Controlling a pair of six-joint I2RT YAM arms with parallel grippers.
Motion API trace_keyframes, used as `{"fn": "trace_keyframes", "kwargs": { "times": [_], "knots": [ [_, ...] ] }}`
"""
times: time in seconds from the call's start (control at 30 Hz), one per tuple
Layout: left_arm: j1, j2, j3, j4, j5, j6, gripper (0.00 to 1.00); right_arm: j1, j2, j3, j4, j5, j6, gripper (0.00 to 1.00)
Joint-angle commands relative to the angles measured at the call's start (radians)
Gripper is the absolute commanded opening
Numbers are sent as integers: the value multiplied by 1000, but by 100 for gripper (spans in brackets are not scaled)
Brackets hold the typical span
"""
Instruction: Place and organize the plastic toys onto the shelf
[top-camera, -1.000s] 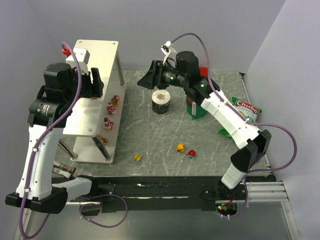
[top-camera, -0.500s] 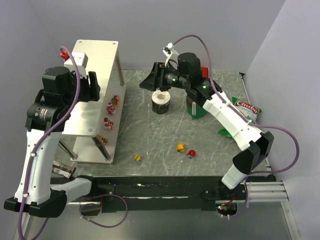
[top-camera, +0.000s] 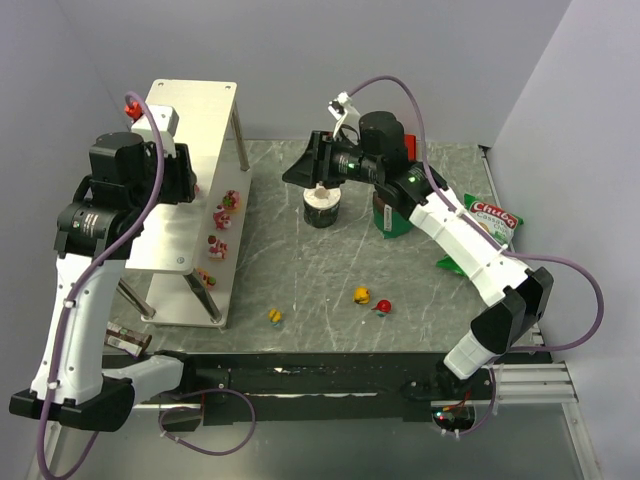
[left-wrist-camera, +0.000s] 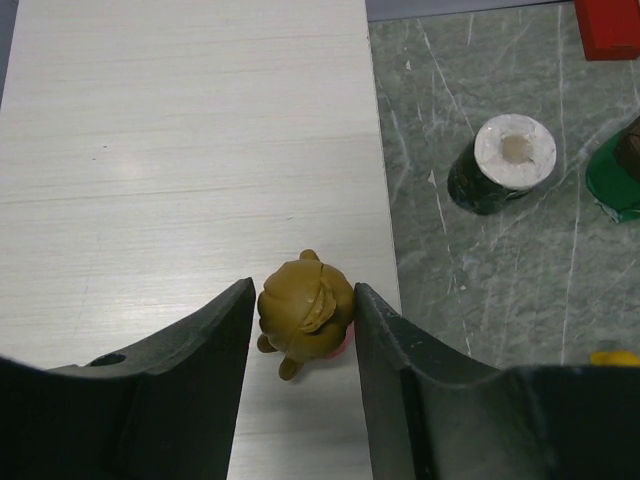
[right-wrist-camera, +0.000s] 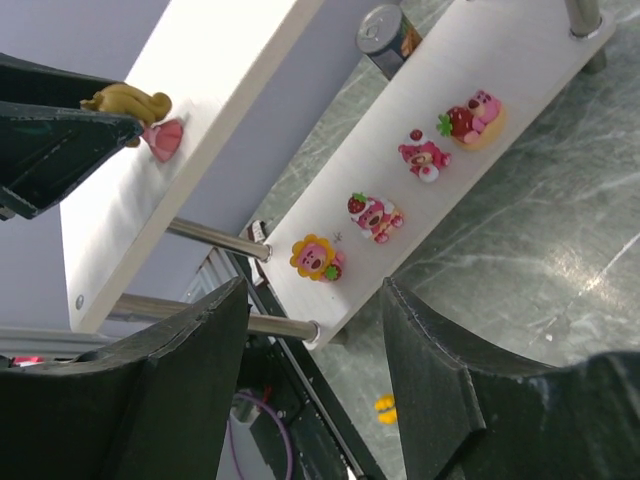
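Left hand (left-wrist-camera: 303, 290) pinches brown-haired toy (left-wrist-camera: 300, 315) atop shelf (left-wrist-camera: 180, 150); right hand (right-wrist-camera: 312, 285) wide above cup (top-camera: 322, 205).

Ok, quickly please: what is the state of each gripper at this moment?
Left gripper: closed on the brown-haired figurine, which stands on the shelf top.
Right gripper: open, holding nothing.

Wide bare shelf top (left-wrist-camera: 180, 150) lies open beyond the brown figurine (left-wrist-camera: 300, 315).

Eight plastic toys (top-camera: 362, 295), one shelf (top-camera: 200, 110), one chip bag (top-camera: 492, 218).
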Motion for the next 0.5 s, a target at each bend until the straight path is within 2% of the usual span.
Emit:
{"fn": "trace_keyframes", "kwargs": {
  "times": [0.0,0.13,0.47],
  "knots": [
    [5,4,35,-2,-1,-17,47,-16,-56,-7,35,-8,5,62],
    [5,13,39,-1,-2,-26,38,-19,-53,0,30,-8,3,61],
    [5,61,93,34,-39,-53,38,-43,-64,-12,21,4,0,60]
  ]
}}
